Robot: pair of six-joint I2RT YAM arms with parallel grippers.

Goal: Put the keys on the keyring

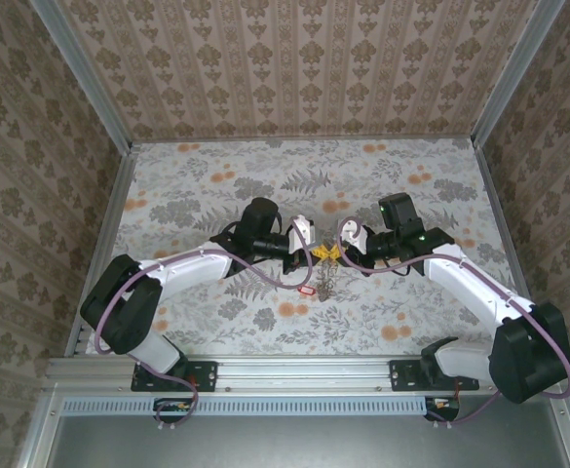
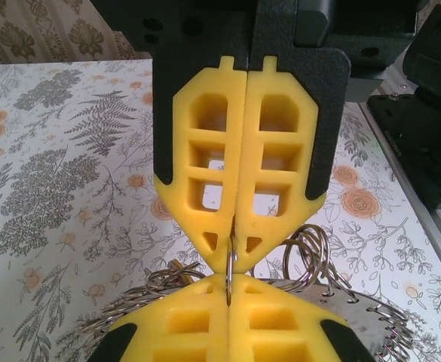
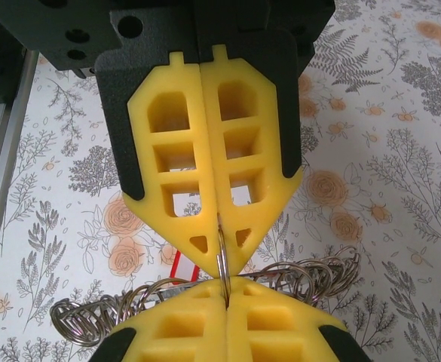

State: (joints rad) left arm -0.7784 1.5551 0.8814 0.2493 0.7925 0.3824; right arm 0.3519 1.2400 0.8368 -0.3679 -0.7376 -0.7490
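**1. Left gripper** (image 2: 233,235): yellow fingers (image 2: 205,166) pressed flat together with no gap. The tips are clamped on 1 thin ring of the keyring (image 2: 310,253). In the top view the left gripper (image 1: 318,254) sits over mid-table, tip to tip with its partner.

**2. Right gripper** (image 3: 221,240): jaws almost closed, pinching the same thin silvery ring edge-on from the opposite side. In the top view the right gripper (image 1: 336,253) is just right of the meeting point.

**3. Keyring** (image 3: 318,275): silvery chain of many small wire loops, held between the 2 grippers. In both wrist views the slack loops spread to either side beneath the tips. In the top view the keyring (image 1: 325,283) trails from the joined tips toward the arm bases.

**4. Red tag** (image 1: 304,290): 1 small red piece with a white label just left of the trailing chain. Whether it hangs on the chain or lies on the table cannot be told. Any keys are too small to make out.

**5. Table** (image 1: 187,185): floral covering with grey ferns and orange blossoms.
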